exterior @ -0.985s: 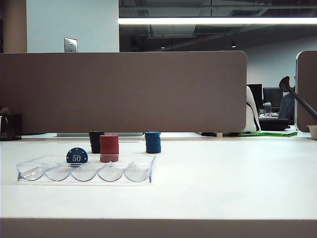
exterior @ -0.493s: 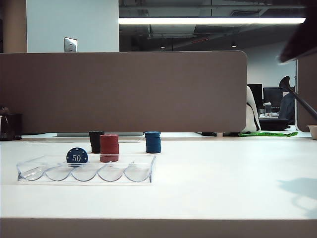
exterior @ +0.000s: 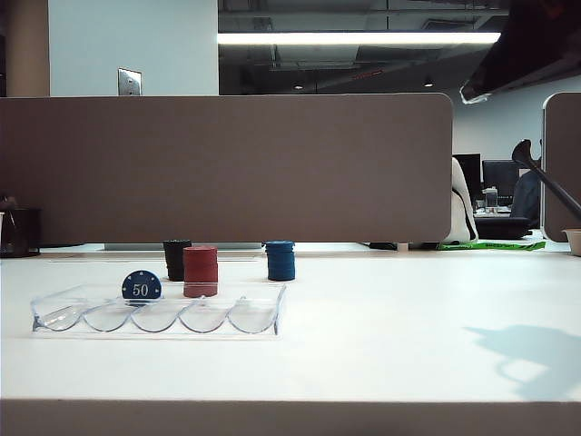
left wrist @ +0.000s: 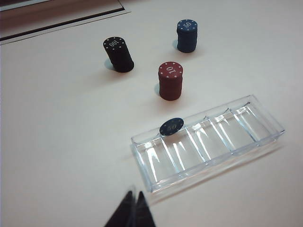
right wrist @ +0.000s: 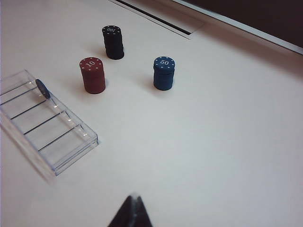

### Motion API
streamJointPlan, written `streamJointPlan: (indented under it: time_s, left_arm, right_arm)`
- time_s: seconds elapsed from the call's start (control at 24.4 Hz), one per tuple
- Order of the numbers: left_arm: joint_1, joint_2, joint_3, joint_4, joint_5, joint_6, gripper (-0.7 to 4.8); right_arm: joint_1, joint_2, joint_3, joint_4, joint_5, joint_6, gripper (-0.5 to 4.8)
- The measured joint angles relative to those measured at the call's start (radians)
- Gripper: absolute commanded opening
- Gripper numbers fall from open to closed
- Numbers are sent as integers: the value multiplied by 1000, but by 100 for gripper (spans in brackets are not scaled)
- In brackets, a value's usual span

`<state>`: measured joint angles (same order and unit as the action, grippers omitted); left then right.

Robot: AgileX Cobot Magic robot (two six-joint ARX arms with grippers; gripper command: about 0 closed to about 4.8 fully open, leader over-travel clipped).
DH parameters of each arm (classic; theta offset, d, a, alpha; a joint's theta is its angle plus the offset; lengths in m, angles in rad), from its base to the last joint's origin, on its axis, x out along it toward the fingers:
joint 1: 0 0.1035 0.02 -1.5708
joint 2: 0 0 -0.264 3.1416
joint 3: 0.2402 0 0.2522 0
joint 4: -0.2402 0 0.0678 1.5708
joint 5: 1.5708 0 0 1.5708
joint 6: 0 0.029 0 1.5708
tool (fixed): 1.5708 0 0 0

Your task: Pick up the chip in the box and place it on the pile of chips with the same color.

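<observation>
Grippers first: left gripper [left wrist: 134, 210] and right gripper [right wrist: 132, 211] each show only as a dark fingertip wedge low in their own wrist view, tips pressed together, nothing between them, both up off the table [exterior: 381, 336].

Exterior view: only the right gripper's tips visible. One dark blurred arm part [exterior: 531, 41] cuts into the upper right corner; its shadow lies on the table at lower right. One clear box [exterior: 159, 313] sits left of centre, five scalloped slots counted. One chip [exterior: 141, 286], dark blue with a white "50", stands on edge in the box, roughly over the second to third slot from the left. Three stacks behind the box: black stack [exterior: 175, 259], red stack [exterior: 200, 271], and the blue pile of chips [exterior: 280, 260], which is furthest right and apart from the box.

Left wrist view: box [left wrist: 222, 142] with five slots, chip [left wrist: 171, 126] upright against its far wall near one end. Three stacks beyond: black stack [left wrist: 118, 53] marked 100, red stack [left wrist: 170, 80] marked 10, pile of chips [left wrist: 187, 35] marked 50.

Right wrist view: box [right wrist: 57, 137] cut by the frame edge, five slots at least partly visible, chip [right wrist: 42, 88] seen edge-on. Same three stacks: black stack [right wrist: 113, 41], red stack [right wrist: 93, 74], pile of chips [right wrist: 164, 72], all apart from each other.
</observation>
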<state>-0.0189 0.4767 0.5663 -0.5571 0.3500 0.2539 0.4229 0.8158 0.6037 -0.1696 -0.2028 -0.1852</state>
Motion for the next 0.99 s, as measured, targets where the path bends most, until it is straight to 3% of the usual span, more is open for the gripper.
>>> streamJointPlan:
  time_s: [0.33, 0.62, 0.78, 0.99]
  left_arm:
    - [0, 1, 0, 0, 6, 0, -6]
    - [0, 1, 0, 0, 6, 0, -6]
    - [0, 10, 0, 1, 48, 0, -6]
    - [0, 105, 0, 21, 120, 0, -6]
  right_arm:
    - [0, 1, 0, 0, 0, 4, -6]
    - [0, 9, 2, 47, -14, 95, -6]
    - [0, 110, 90, 45, -81, 100, -6]
    - [3, 381, 337, -77, -222, -7, -5]
